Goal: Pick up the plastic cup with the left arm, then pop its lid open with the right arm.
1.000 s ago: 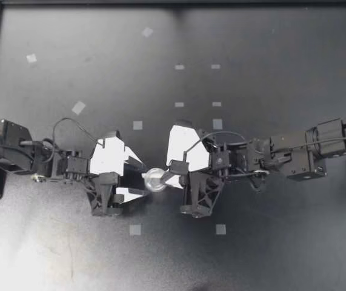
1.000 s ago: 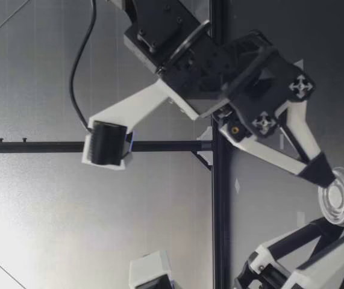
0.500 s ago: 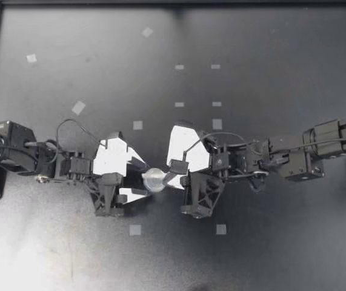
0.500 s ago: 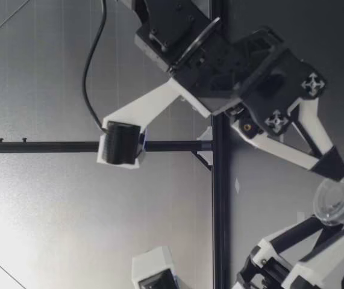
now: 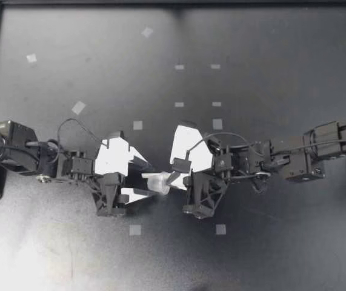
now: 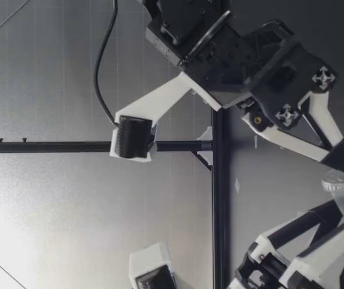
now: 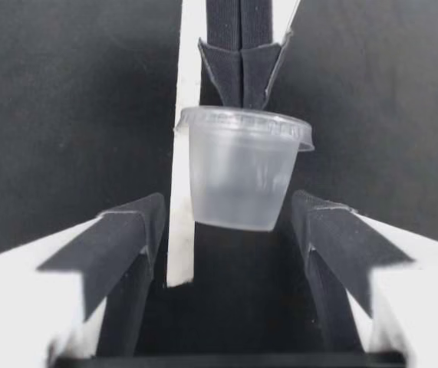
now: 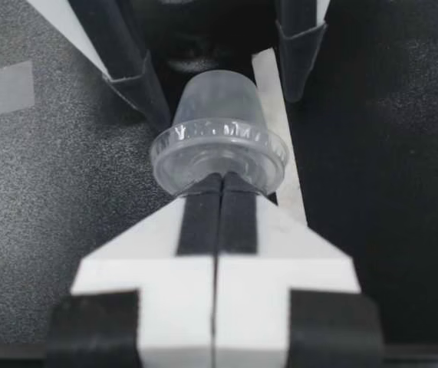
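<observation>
Fingers of your left gripper [image 5: 149,180] stand spread either side of the cup [image 7: 242,172], clear of its base; centre them on the tapered wall and squeeze gently. Thin translucent plastic, ribbed rim, smooth sides. Beyond, your right gripper [image 5: 171,178] pushes against that rim, fingertips pressed together.

Small pale tape squares [image 5: 137,125] lie scattered flat across the dark matte table [image 5: 282,48].

Black cabled arms [image 5: 294,159], white jaws
</observation>
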Available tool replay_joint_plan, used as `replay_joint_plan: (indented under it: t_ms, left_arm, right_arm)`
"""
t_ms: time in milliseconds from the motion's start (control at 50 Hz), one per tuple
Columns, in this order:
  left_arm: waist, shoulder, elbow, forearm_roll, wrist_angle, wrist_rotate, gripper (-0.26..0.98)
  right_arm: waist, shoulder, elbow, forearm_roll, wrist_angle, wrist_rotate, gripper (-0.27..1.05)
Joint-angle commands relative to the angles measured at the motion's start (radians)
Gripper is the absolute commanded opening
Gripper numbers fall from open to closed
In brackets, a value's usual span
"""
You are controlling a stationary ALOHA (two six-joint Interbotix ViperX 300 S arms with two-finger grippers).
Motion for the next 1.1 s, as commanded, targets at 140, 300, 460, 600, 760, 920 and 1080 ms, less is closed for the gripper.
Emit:
replay_joint_plan:
  t_ms: [140,300,460,600,760,920,1080]
  left_arm:
    - [0.0,-0.014,-0.032,0.003,0.026,0.009,0.61]
    - [-0.002,-0.012,-0.038,0.003,0.049,0.009,0.53]
    - [0.0,-0.012,-0.038,0.003,0.06,0.006,0.32]
    - [-0.002,-0.018,-0.037,0.003,0.061,0.005,0.15]
    - [-0.002,-0.101,-0.006,0.003,-0.023,0.015,0.09]
    - [0.0,-0.239,0.084,-0.009,-0.311,0.061,0.09]
    - [-0.002,-0.313,0.201,-0.071,-0.669,0.135,0.09]
  right_arm:
    - [0.005,-0.012,-0.014,-0.002,-0.011,0.003,-0.08]
    - [0.003,-0.015,-0.015,0.0,-0.011,0.002,-0.08]
    - [0.003,-0.028,-0.014,0.0,-0.012,0.006,-0.08]
    - [0.005,-0.066,-0.006,0.003,0.002,0.025,-0.07]
    - [0.005,-0.221,0.069,0.018,-0.011,0.169,0.13]
    - [0.005,-0.385,0.216,0.029,-0.176,0.448,0.51]
    - [0.005,-0.38,0.373,0.029,-0.698,0.788,0.68]
